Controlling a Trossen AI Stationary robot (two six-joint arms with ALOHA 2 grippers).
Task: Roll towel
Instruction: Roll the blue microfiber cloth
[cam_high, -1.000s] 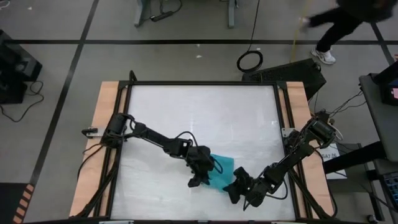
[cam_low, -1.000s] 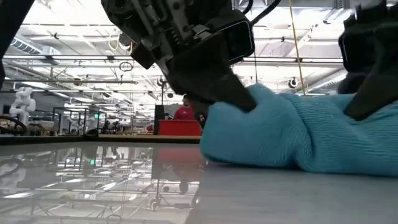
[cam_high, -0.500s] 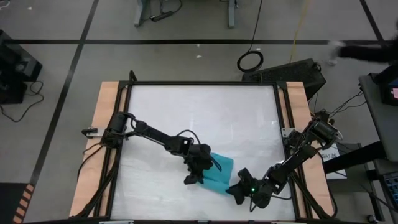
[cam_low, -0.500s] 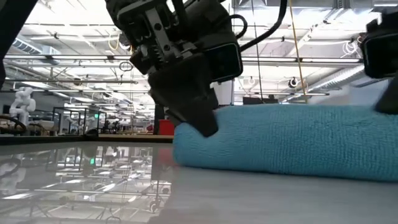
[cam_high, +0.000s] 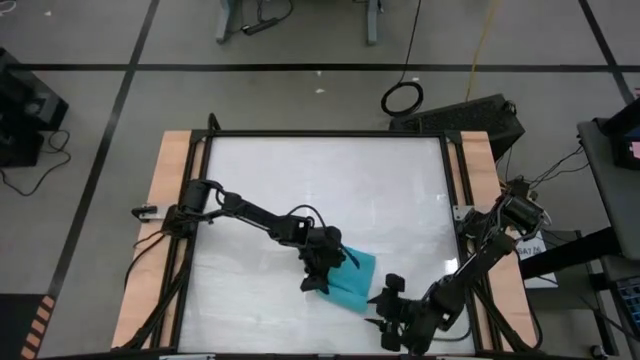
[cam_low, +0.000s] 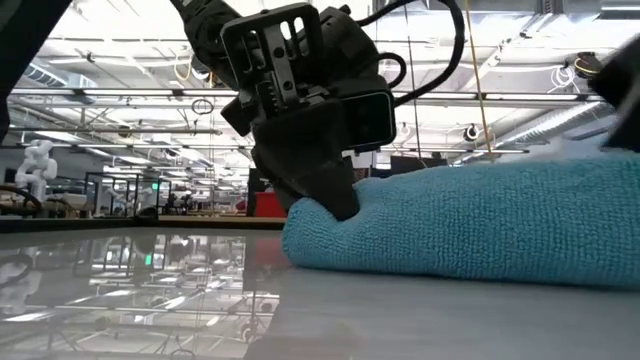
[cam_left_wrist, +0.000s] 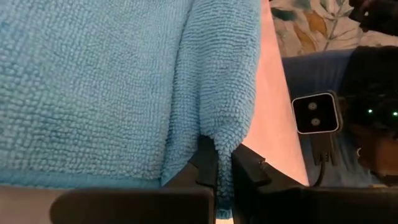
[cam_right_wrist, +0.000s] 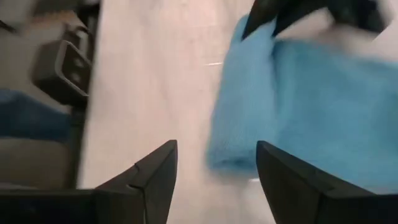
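Towel (cam_high: 351, 280): turquoise cloth, lying in a low folded bundle on the bench (cam_high: 330, 190) near its front edge, between the two arms; the low view shows a rounded, doubled edge resting flat on the surface. Left gripper (cam_high: 316, 285): set at the towel's left edge, fingers (cam_left_wrist: 205, 163) pinched nearly shut on a fold of cloth, as the left wrist view shows the fabric drawn down between them. Right gripper (cam_high: 384, 318): just off the towel's right front corner, apart from it, fingers (cam_right_wrist: 155, 171) spread wide and holding nothing. Step in hand, by judgement: turning the pinched edge over onto the rest to build the roll. Handling note: keep the pinch low and firm, carry the edge across in a shallow arc so the layers stay snug, and have the free gripper pin the far side so the bundle does not slide. Pose: left arm reaches diagonally from the bench's left side, wrist tipped down; right arm folds in low from the right front.
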